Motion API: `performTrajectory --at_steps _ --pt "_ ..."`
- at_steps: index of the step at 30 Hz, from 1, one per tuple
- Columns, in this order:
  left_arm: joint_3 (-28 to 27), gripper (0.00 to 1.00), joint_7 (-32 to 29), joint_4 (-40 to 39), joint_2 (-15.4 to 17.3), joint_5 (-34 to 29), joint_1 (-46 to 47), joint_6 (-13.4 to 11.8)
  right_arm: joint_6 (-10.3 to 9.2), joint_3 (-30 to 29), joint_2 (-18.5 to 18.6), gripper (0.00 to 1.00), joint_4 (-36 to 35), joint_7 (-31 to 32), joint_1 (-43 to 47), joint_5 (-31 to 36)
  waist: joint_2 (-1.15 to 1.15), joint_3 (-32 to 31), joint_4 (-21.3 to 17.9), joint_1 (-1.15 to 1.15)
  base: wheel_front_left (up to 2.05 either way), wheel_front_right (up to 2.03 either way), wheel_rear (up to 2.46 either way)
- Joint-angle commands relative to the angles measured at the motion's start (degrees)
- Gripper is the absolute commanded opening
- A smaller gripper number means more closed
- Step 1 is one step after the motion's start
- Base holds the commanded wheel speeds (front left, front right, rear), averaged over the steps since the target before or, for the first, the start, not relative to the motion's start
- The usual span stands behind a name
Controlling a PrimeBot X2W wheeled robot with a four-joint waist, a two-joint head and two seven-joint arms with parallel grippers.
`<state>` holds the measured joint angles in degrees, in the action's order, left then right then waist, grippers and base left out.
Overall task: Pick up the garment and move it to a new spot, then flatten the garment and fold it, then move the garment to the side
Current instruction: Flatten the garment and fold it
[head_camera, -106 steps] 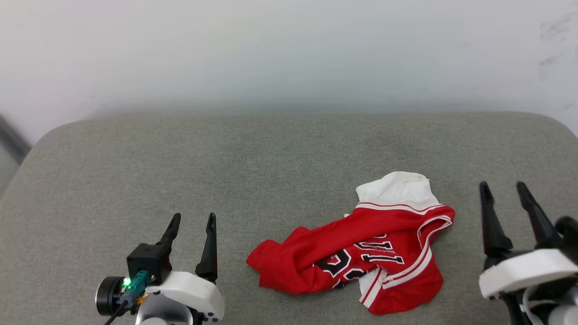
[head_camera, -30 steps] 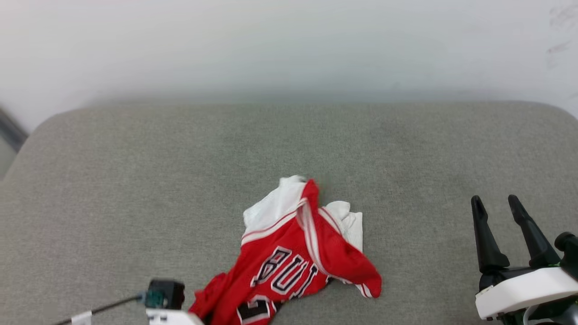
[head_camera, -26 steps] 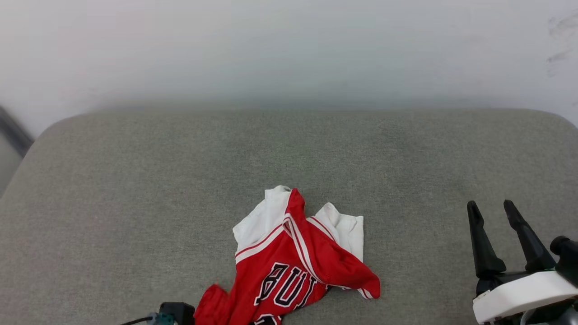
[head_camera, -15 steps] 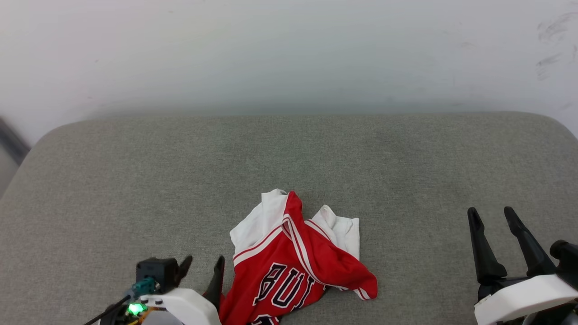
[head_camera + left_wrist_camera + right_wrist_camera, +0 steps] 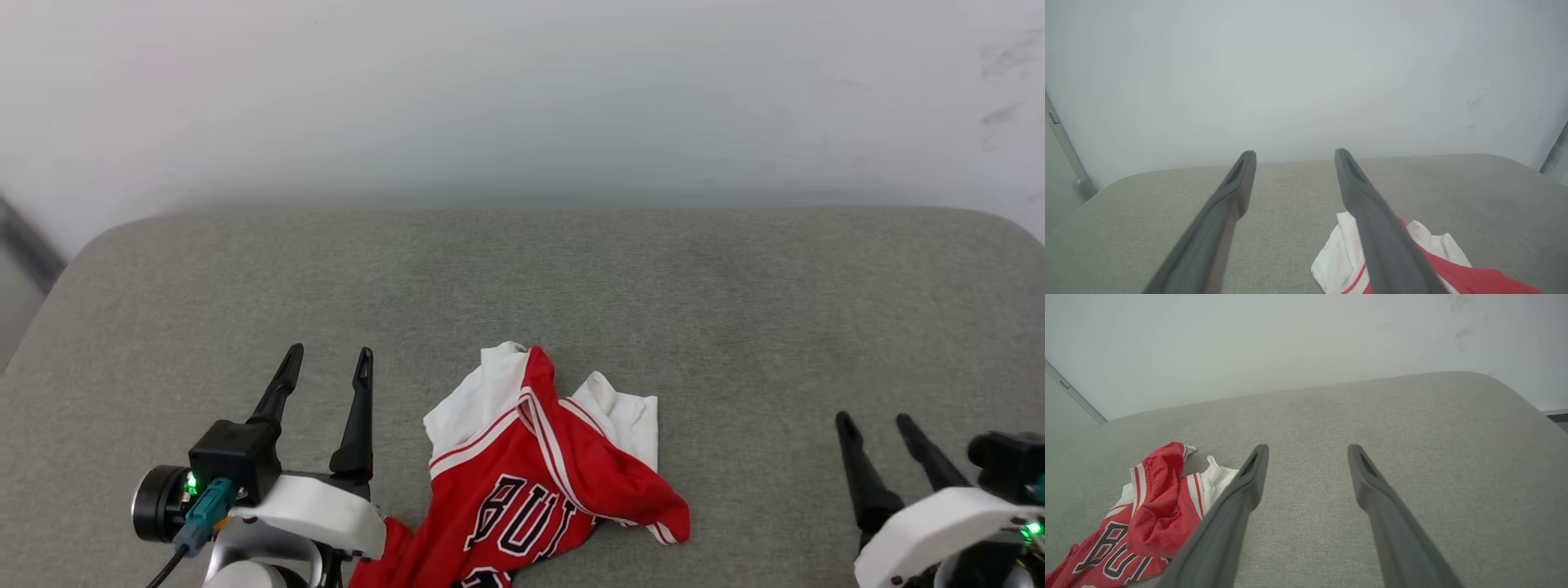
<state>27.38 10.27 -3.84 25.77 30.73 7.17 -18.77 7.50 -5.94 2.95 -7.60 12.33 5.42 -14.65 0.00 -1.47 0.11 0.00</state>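
— Where does the garment lie?

— You'll find the garment [image 5: 531, 474] crumpled at the bottom centre of the head view, on the grey cushion [image 5: 571, 278]. White sleeves point up the frame, the black letters "BUL" face you, and the bottom edge cuts off its lower part.

— And the left gripper?

— Your left gripper [image 5: 329, 353] stands at the lower left, fingers spread, nothing between them. The garment lies just to its right, and you cannot tell whether the red hem touches the gripper's white body. In the left wrist view the shirt sits at the lower right, partly behind one finger.

— The right one?

— Your right gripper [image 5: 873, 420], at the lower right, is spread and empty too, well apart from the garment across bare cushion.
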Motion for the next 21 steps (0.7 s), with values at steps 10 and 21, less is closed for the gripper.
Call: performTrajectory --at_steps 10,21 --pt "1.3 1.00 0.5 -2.5 -0.8 -1.5 3.0 0.3 -0.02 5.3 7.3 1.00 14.4 17.7 -12.4 -5.4 0.00 4.6 7.5 0.00 0.00 0.00 0.00" --pt "3.0 1.00 1.9 0.0 -3.6 -1.5 7.4 2.7 -0.02 17.5 10.6 1.00 28.9 28.1 -26.7 -9.9 0.00 10.9 12.7 0.00 0.00 0.00 0.00"
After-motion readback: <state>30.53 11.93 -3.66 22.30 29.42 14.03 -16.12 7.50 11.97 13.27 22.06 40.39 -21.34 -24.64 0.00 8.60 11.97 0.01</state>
